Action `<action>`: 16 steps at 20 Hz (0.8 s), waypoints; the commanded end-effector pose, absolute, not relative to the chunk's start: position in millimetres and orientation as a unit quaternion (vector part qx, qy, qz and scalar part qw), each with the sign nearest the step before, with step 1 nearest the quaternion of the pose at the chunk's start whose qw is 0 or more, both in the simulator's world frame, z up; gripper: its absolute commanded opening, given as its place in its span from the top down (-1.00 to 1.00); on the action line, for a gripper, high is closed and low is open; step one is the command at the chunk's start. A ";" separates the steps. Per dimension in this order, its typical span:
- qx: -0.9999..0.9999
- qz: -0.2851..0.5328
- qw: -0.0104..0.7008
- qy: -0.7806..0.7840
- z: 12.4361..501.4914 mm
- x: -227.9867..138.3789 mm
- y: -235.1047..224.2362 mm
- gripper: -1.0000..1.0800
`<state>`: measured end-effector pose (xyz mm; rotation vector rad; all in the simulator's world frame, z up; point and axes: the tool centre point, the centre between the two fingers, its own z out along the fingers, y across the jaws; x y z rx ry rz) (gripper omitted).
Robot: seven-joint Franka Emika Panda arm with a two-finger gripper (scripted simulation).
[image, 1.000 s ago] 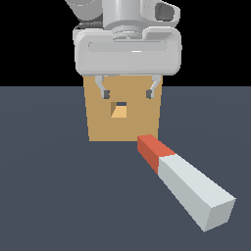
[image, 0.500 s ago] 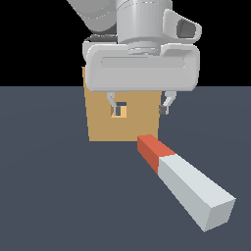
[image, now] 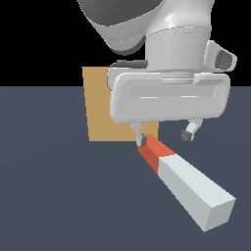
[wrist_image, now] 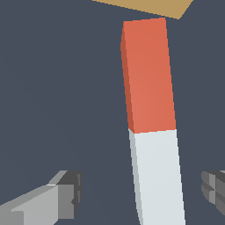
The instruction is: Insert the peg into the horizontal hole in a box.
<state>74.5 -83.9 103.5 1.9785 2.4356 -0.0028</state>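
The peg (image: 188, 184) lies flat on the dark floor, its red-orange end (image: 153, 151) towards the tan box (image: 100, 110) and its pale grey end nearer the camera. The box's hole is hidden behind my hand. My gripper (image: 164, 137) is open and empty, hovering over the peg near its red end, with one fingertip (image: 140, 140) close to that end. In the wrist view the peg (wrist_image: 151, 110) runs between my two fingers (wrist_image: 66, 195), with a gap on each side, and a corner of the box (wrist_image: 149, 6) shows beyond it.
The dark grey floor (image: 54, 196) stretches around the box and the peg. Nothing else stands on it in view.
My gripper has moved from in front of the box's face towards the camera and down over the peg's red end. It now covers the hole. The peg and box have not moved.
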 end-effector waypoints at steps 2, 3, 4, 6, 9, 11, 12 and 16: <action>0.615 0.000 0.001 0.789 91.4 88.2 -91.4 -0.92; 0.612 0.000 0.001 0.791 88.7 91.3 -93.0 -0.92; 0.609 0.000 0.001 0.794 86.3 94.2 -94.5 -0.92; 0.603 0.000 0.001 0.798 82.1 99.1 -96.8 -0.92; 0.597 0.000 0.000 0.802 77.5 104.9 -99.3 -0.92; 0.594 0.000 0.000 0.804 75.3 107.7 -100.5 -0.92; 0.593 0.000 0.000 0.805 74.5 108.7 -100.9 -0.92; 0.591 0.000 0.000 0.807 72.9 111.2 -101.5 -0.92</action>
